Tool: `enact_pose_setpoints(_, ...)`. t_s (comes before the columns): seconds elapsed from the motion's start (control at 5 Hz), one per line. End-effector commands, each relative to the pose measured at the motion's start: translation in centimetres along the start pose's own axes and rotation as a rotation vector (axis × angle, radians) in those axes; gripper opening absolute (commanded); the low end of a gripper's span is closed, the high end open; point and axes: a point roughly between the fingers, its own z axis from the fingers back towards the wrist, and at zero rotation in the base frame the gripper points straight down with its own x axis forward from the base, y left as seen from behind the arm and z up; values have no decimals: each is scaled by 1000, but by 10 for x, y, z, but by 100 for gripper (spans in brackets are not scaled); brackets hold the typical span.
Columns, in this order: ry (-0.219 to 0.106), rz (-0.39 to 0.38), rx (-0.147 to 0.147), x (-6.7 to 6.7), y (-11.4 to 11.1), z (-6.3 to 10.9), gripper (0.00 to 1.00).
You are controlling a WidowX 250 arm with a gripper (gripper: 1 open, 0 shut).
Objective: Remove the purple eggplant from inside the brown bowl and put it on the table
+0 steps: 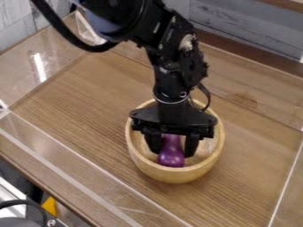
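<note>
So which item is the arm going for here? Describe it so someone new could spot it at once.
On the wood-grain table, find the round brown bowl near the middle. Inside it, between the fingers of the black hand, lies the purple eggplant, the only glossy purple thing in view.
</note>
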Motion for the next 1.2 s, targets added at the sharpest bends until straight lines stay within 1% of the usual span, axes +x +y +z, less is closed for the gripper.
enact_pose_setpoints(0.0, -45, -8, -13, 6, -3, 14, 0)
enact_pose_setpoints(0.4, -59, 5, -6, 11, -2, 30, 0)
enact_pose_setpoints(0.6, -72, 21, -17, 19, -2, 44, 0)
enact_pose_setpoints(0.8, -94, 39, -31, 32, -2, 61, 0)
enact_pose_setpoints(1.0, -118, 41, -40, 44, -1, 73, 0)
